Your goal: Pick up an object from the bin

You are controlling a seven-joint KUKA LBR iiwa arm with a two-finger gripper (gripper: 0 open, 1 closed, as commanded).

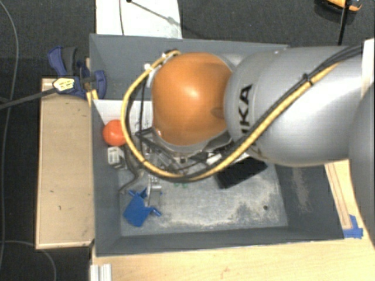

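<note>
The gripper (145, 186) hangs low in the bin (252, 206), lower left of frame, just above a crumpled blue piece (139, 211), probably its target. The orange wrist cover (187, 95) overhangs it, so I cannot tell whether it is open or closed. An orange ball (113, 132) and a black block (240, 171) are half hidden.

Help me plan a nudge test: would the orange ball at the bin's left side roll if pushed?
The orange ball looks round, so it would probably roll at a light push. It sits close to the bin's left wall, which would likely stop it soon. Its smooth-looking skin may slip in a pinch.
</note>
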